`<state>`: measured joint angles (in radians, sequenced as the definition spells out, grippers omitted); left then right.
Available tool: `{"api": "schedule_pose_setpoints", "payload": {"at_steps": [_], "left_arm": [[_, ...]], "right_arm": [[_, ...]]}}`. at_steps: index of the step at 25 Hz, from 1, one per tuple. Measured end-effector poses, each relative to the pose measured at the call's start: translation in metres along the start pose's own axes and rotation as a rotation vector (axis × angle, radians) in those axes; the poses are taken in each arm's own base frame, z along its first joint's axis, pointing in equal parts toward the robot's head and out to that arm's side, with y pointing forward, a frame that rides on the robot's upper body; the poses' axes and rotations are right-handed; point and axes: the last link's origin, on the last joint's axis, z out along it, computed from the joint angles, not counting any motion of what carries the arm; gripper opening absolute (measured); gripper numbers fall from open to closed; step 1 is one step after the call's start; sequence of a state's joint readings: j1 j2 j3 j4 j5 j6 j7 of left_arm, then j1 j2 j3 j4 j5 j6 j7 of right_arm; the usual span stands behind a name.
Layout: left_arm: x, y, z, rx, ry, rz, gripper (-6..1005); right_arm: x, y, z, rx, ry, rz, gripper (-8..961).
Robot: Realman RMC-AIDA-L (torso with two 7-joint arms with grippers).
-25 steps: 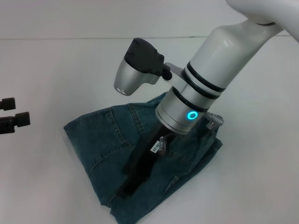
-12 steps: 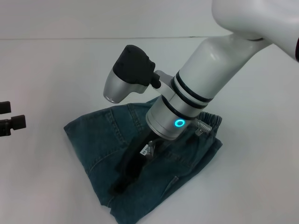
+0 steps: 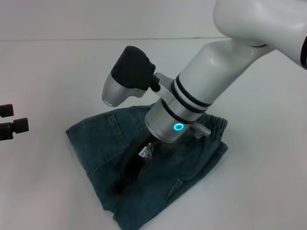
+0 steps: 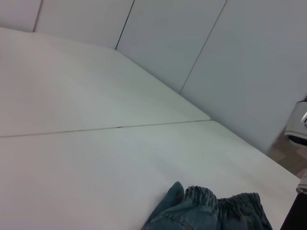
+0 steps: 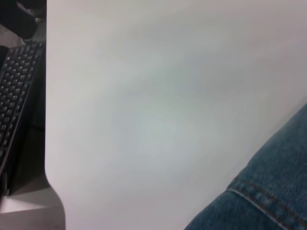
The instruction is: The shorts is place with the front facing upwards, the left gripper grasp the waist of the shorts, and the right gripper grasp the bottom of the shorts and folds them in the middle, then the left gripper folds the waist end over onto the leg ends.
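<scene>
1. The shorts (image 3: 158, 167) lie folded into a compact, roughly square bundle on the white worktop (image 3: 57, 67), near the front middle of the head view.
2. The waist (image 3: 216, 125), a puckered elastic band, sits along the far right edge of the bundle; the left wrist view shows the same ruffled band (image 4: 225, 203) at the cloth's edge.
3. A curved pocket seam (image 3: 112, 143) shows on the left half of the top layer.
4. The right pincer (image 3: 125, 173) reaches down from the white-and-grey arm (image 3: 211, 72) onto the middle of the bundle, its dark fingers pointing toward the near left corner and resting on or just over the denim.
5. Its white label (image 3: 143, 152) shows near the finger base; whether the fingers are spread or closed, I cannot tell.
6. The right wrist view shows only a stitched denim edge (image 5: 259, 196) against the bare worktop, with a keyboard (image 5: 14, 91) beyond the worktop's edge.
7. The left pincer (image 3: 12, 119) hangs at the far left edge of the head view, well apart from the shorts, its two black prongs separated with nothing between them.
</scene>
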<state>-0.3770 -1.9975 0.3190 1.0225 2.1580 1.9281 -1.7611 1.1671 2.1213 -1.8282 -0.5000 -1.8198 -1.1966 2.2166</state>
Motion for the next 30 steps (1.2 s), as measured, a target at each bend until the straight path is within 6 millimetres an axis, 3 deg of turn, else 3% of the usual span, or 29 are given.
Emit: {"api": "schedule_pose_setpoints", "payload": {"at_steps": [30], "left_arm": [[-0.002, 0.003, 0.013, -0.047, 0.009, -0.02, 907]], "right_arm": [[-0.014, -0.017, 0.002, 0.143, -0.045, -0.036, 683]]}}
